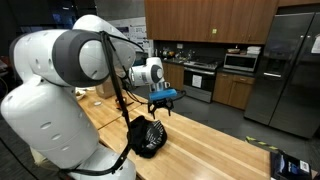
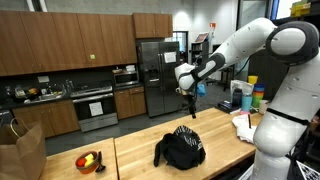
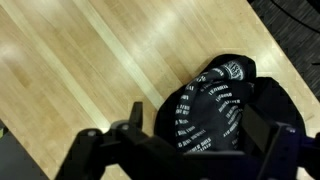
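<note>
While the gripper hangs in the air above the wooden counter, its jaws stand spread wide and hold nothing. In both exterior views it is well clear of the surface, with the black cloth lying crumpled on the counter below it and touching neither finger.

In the wrist view the gripper enters from the bottom edge. Its two dark fingers are far apart, and the black cloth shows between and beyond them, towards the right finger. The cloth is printed with white lettering in short, repeated rows that curve over its folds, and a round white emblem sits near its upper edge. The letters are too small and blurred to read. The counter around the cloth is made of pale wood strips running diagonally.

In an exterior view a bowl of fruit sits on the counter well apart from the cloth, and a brown paper bag stands at the near left edge. Behind them are dark wood cabinets, a stove and a steel refrigerator. No brand can be made out on any appliance. In an exterior view the gripper hangs well above the cloth.
</note>
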Robot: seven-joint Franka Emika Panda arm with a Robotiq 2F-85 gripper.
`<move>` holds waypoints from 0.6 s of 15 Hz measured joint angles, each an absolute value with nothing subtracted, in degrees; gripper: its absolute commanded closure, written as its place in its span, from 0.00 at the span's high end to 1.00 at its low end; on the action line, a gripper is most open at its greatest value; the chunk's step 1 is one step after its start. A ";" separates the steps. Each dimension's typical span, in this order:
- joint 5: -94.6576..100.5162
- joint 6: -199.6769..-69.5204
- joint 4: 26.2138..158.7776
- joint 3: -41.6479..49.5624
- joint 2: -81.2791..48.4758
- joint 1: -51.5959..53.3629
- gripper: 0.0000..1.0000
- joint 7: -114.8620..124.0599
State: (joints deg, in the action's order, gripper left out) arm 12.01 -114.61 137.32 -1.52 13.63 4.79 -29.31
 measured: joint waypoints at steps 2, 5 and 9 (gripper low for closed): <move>12.02 -114.82 137.67 -2.80 13.02 5.78 1.00 -28.78; 12.20 -115.50 138.46 -4.49 12.41 7.10 1.00 -28.56; 12.63 -116.19 138.99 -6.11 10.57 8.33 1.00 -28.48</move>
State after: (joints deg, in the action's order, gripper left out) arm 12.63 -116.19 138.99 -6.11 10.57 8.33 -28.48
